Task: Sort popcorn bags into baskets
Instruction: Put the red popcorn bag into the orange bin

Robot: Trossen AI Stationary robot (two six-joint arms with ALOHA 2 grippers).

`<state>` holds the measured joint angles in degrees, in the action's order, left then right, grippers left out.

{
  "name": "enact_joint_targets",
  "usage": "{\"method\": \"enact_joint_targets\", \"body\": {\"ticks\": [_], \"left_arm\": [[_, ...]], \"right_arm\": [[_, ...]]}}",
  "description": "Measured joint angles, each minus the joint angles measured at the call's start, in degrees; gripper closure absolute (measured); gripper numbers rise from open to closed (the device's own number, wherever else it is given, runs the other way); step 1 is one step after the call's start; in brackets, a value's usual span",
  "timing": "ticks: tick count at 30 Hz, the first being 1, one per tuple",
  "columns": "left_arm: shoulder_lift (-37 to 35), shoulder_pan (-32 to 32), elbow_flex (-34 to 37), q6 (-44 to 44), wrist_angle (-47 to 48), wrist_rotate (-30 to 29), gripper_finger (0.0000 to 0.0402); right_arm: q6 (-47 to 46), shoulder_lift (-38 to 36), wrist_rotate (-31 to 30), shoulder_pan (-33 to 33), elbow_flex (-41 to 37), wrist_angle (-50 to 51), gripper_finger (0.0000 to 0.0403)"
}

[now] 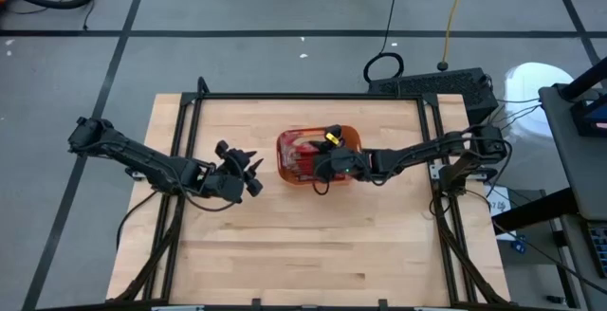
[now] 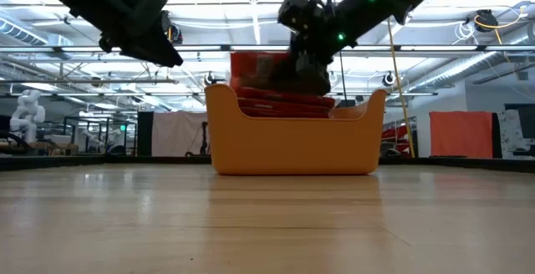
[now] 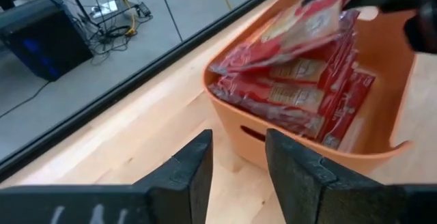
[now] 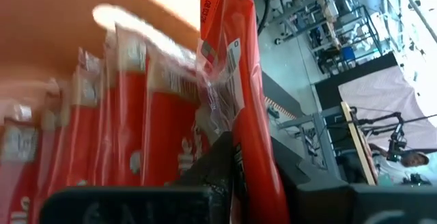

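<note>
Two dark arms are reaching over the wooden table (image 1: 313, 245), one from each side edge. The orange bin (image 1: 349, 138) is sitting on the surface a little toward the far edge from the middle, roughly midway between the side edges, and it is holding a row of red popcorn bags (image 3: 287, 94) standing on edge, packed close against one another.

The right gripper (image 1: 329, 166) is hanging over the bin, at its near side, with its fingers clamped together on one popcorn bag (image 4: 239, 94); in the right wrist view the red packet is rising straight out from between the two dark fingers (image 4: 218, 162), with its clear crimped seam showing beside the other bags in the bin. In the low view that held bag (image 2: 259, 67) is sticking up above the bin's rim, over the packets already lying inside, and in the left wrist view it is tilting across the top of the row.

The left gripper (image 1: 248, 173) is hovering above bare wood just beside the bin's left wall, clear of the table and not touching the bin. Its fingers (image 3: 194, 173) are standing partly apart with nothing between them, and they are pointing toward the bin's left wall.
</note>
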<state>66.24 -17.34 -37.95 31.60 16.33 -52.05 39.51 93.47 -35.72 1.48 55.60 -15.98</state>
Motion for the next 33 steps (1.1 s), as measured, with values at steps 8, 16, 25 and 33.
{"method": "enact_joint_targets", "body": {"ticks": [8,16,25,33], "left_arm": [[0.0,0.0,0.0,-2.4,-3.4,0.1,0.0266],[0.0,0.0,0.0,-3.0,-4.6,0.8,0.0266],[0.0,0.0,0.0,-2.9,-4.6,3.3,0.0266],[0.0,0.0,0.0,-2.8,-4.6,4.1,0.0266]], "right_arm": [[-2.7,0.0,2.1,-0.8,-0.5,-0.2,0.0360],[-4.5,0.0,6.1,-1.4,-0.5,-0.5,0.0326],[-10.4,0.0,6.0,-2.6,-0.5,-0.4,0.0266],[-15.2,-2.2,10.2,-1.4,-0.6,-1.4,0.0241]]}}
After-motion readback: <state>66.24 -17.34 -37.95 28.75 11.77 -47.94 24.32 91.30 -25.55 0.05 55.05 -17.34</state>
